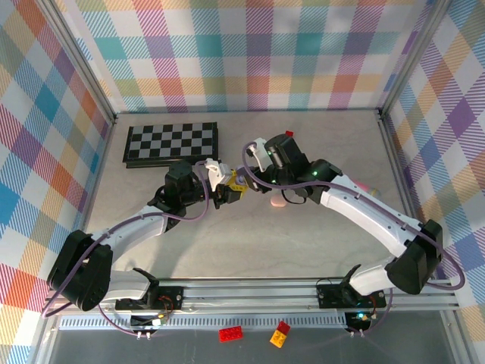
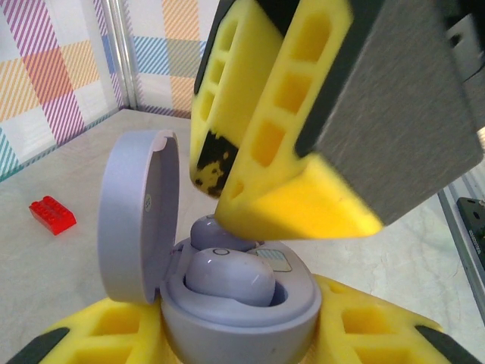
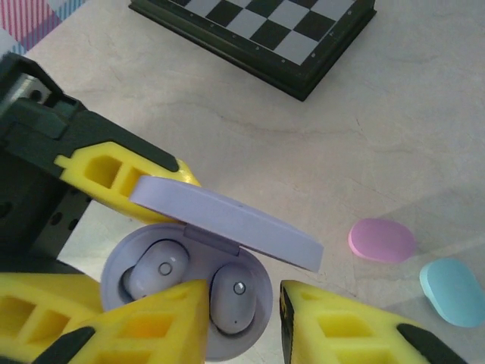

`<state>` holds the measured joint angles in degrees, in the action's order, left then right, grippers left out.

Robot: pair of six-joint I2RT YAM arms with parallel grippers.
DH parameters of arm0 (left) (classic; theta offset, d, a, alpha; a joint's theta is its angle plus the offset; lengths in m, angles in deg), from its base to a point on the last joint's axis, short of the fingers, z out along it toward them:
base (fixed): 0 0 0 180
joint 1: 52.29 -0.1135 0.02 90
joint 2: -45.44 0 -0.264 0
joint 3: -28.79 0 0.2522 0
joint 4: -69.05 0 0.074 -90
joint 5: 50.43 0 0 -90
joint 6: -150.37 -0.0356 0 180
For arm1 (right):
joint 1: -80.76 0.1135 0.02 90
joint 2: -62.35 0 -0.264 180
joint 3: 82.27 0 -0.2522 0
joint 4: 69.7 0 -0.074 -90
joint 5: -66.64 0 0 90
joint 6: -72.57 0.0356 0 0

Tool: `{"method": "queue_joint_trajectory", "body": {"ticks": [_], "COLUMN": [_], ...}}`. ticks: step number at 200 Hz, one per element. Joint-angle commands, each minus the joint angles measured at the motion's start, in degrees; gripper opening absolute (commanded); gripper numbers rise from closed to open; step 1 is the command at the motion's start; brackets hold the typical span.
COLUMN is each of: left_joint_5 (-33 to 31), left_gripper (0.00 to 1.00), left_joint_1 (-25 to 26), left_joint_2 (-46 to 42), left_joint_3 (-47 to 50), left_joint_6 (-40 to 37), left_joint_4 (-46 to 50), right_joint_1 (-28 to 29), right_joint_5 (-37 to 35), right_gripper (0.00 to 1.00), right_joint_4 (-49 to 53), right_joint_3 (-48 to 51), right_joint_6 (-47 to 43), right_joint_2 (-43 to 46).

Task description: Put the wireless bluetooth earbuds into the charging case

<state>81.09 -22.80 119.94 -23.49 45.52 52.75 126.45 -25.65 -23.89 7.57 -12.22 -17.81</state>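
Jaws on the left gripper point(image 2: 239, 341) are clamping the rounded base of the charging case point(image 3: 112, 264), a smooth lilac plastic shell with its disc-shaped lid point(image 3: 227, 224) standing hinged open. Jaws on the right gripper point(image 3: 242, 288) are hovering slightly parted over the case mouth, gripping nothing, their tips just beside the buds. Both wireless bluetooth earbuds point(image 3: 233, 297) are sitting in the case's wells, glossy lilac ovals, each bearing a small ring mark. Fingers point(image 2: 288, 205) on each gripper are showing as blocky yellow plastic pierced with rectangular holes, faced with dark grey pads.

A pink pebble-shaped case point(image 3: 381, 240) and a light blue case point(image 3: 452, 292) are lying closed on the pale marbled table point(image 3: 379, 114), just beside each other and apart from the held one. A black-framed chessboard point(image 1: 171, 142) is lying farther back, and a red toy brick point(image 2: 53, 214) is resting well apart.

Both arms are reaching forward and bending inward, meeting near the table's middle, the right wrist tilting down over the left one's load.
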Motion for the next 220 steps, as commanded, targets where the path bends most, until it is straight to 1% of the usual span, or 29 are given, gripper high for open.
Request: {"method": "queue_joint_trajectory", "body": {"ticks": [1, 15, 36, 54, 71, 84, 98, 123, 153, 182, 220], "left_joint_5": [0.9, 0.7, 0.9, 1.7, 2.2, 2.6, 3.2, 3.2, 2.1, 1.4, -1.9], "left_gripper": [0.23, 0.23, 0.23, 0.23, 0.24, 0.24, 0.24, 0.24, 0.24, 0.24, 0.24], "left_joint_1": [0.6, 0.6, 0.6, 0.6, 0.6, 0.5, 0.6, 0.6, 0.6, 0.6, 0.6], "left_joint_2": [-0.1, -0.2, -0.4, -0.4, -0.6, -0.8, -0.8, -1.2, -1.6, -1.8, -1.6], "left_joint_3": [-1.7, -1.7, -1.6, -1.6, -1.6, -1.6, -1.6, -1.8, -2.0, -2.0, -1.9], "left_joint_6": [0.0, 0.0, -0.3, -0.9, -1.3, -1.5, -1.7, -1.4, -0.2, 1.0, 2.6], "left_joint_4": [-1.8, -1.8, -1.6, -1.3, -1.0, -1.0, -1.0, -1.1, -1.3, -2.4, -5.0], "right_joint_1": [-0.3, -0.6, -2.1, -4.7, -7.1, -8.6, -9.9, -10.4, -10.4, -10.4, -10.9], "right_joint_5": [1.2, 1.0, 1.4, 5.5, 10.7, 14.2, 16.8, 17.5, 17.7, 18.4, 18.1], "right_gripper": [0.33, 0.38, 0.5, 0.61, 0.68, 0.68, 0.68, 0.68, 0.68, 0.69, 0.69], "right_joint_4": [-2.2, -2.8, -5.4, -8.5, -11.3, -11.4, -8.0, -2.6, 0.7, 0.9, 0.8], "right_joint_3": [1.3, 2.4, 5.1, 6.8, 6.9, 5.2, 0.8, -5.8, -8.3, -5.9, -2.5], "right_joint_6": [1.3, 1.9, 4.2, 8.1, 11.7, 14.3, 16.4, 16.8, 16.8, 16.8, 17.3], "right_joint_2": [3.3, 5.1, 8.4, 10.3, 10.3, 8.6, 5.0, -1.4, -5.7, -5.0, -0.9]}}
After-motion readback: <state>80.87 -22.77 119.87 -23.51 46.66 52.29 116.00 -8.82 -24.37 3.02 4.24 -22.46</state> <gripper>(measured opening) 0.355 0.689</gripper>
